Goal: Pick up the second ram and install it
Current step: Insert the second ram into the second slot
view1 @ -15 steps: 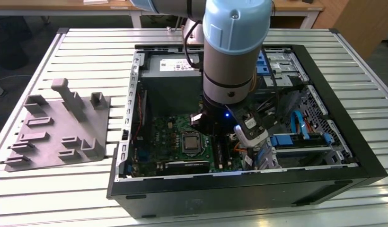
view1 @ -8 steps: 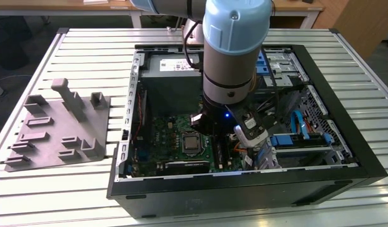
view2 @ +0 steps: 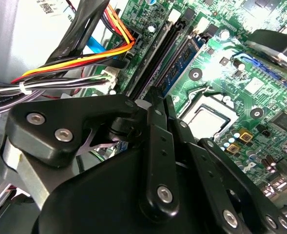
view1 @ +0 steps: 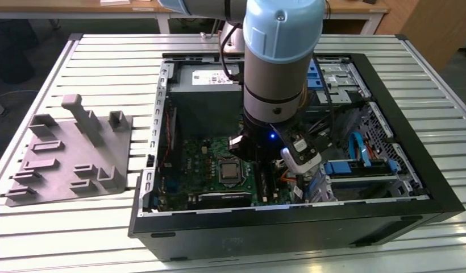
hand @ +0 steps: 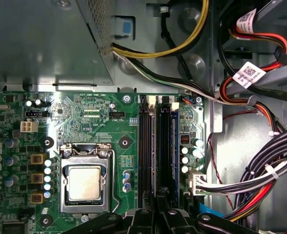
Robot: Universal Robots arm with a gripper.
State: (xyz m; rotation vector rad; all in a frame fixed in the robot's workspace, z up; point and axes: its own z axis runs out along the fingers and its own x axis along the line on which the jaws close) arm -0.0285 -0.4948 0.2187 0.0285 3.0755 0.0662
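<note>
Two thin dark memory sticks stand side by side in their slots on the green motherboard (hand: pixel 92 114), beside the silver square processor socket (hand: pixel 85 183). The second ram (hand: pixel 163 146), as I judge it, is the one with the blue slot edge next to it, and the other stick (hand: pixel 145 146) sits just beside it. The grey moulded plastic tray (view1: pixel 66 165) lies on the slatted metal table (view1: pixel 81 227), close beside the open black computer case (view1: pixel 415 210).

The pale blue and grey robot arm (view1: pixel 282 57) reaches straight down into the case. The black gripper (view2: pixel 162 97) hangs right over the middle of the slots, and its claw looks drawn together. Whether it pinches the stick's top edge or only bears on it, I cannot tell.

My worry is a half-seated stick. If the push lands on one end only, the far end may ride up and its clip stay unlatched. If the claw sits a little off the line of the slot, the force would go into the neighbouring stick or bend the board. The bundle of red, yellow and black cables (hand: pixel 260 180) runs near that side and could snag on the gripper body.

As for writing, there is small white print across the board and white barcoded tags on the cables, which I leave unread.
</note>
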